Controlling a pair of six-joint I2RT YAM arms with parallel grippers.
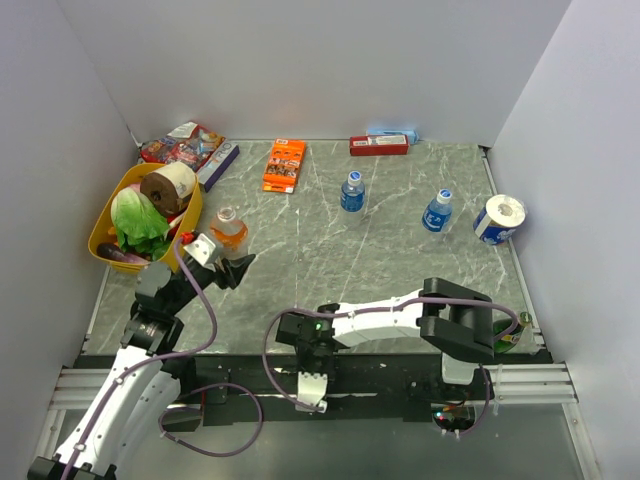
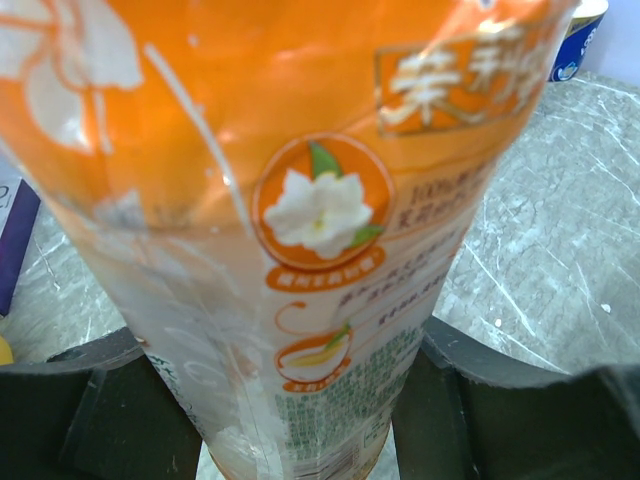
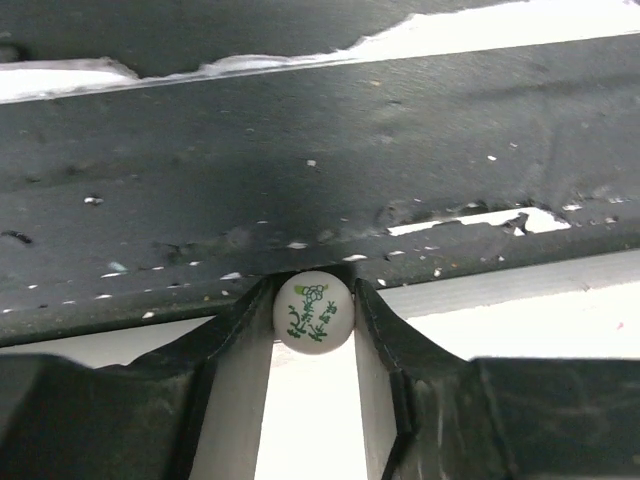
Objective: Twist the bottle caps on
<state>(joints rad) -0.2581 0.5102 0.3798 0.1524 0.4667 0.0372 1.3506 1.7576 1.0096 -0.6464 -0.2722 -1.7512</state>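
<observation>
As my left hand (image 1: 222, 258) is clamped around the orange bottle (image 2: 300, 200), I judge its thin wall soft and easily dented; my right hand (image 3: 312, 298) pinches the small white cap (image 3: 313, 316), light and slippery, by its rim.

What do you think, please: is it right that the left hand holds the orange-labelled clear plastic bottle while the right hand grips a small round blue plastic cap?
Not quite: the small round plastic cap in the right hand is whitish with green print, not blue, as the right wrist view shows. The left hand does hold the orange-labelled clear plastic bottle.
</observation>
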